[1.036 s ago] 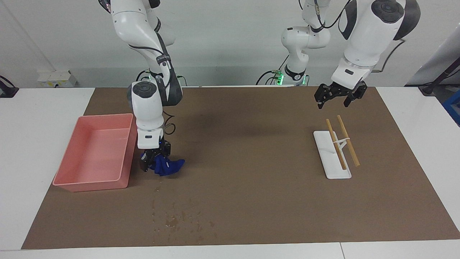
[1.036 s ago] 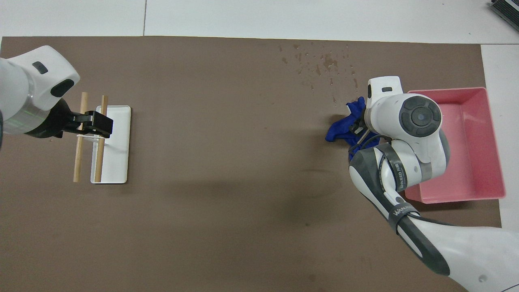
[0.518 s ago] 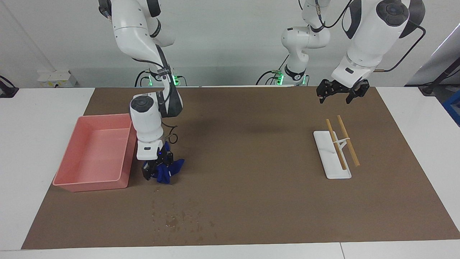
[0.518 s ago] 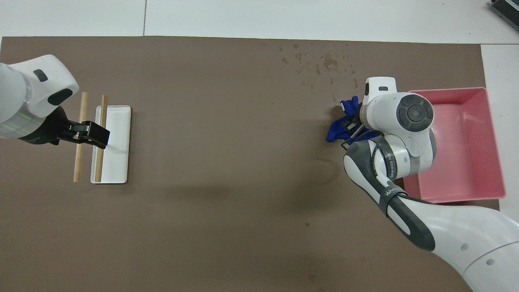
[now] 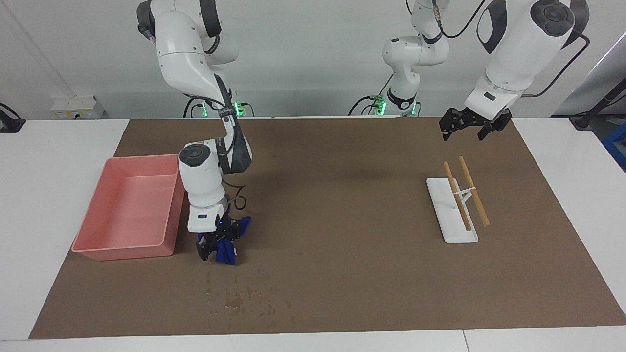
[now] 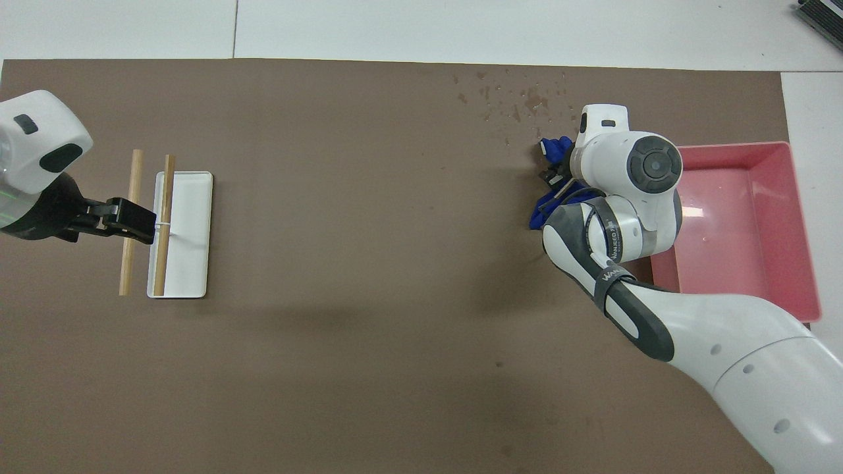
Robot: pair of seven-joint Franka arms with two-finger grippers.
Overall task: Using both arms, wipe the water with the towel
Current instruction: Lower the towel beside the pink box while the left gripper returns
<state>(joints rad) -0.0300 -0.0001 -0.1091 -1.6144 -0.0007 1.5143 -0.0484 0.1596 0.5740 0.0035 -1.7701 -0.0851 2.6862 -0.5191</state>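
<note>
I've got the right gripper [image 5: 217,248] clamped on the towel [image 5: 226,245] beside the pink tray [image 5: 102,253], low to drag it onto the water [image 5: 247,298], while the left gripper [image 5: 472,128] waits wide open, empty, above the sticks [image 5: 466,193].

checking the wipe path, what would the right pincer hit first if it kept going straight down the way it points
The right pincer points down, shut on the towel. Straight on, the towel would press the brown mat just short of the water; its height above the mat is unclear.
</note>
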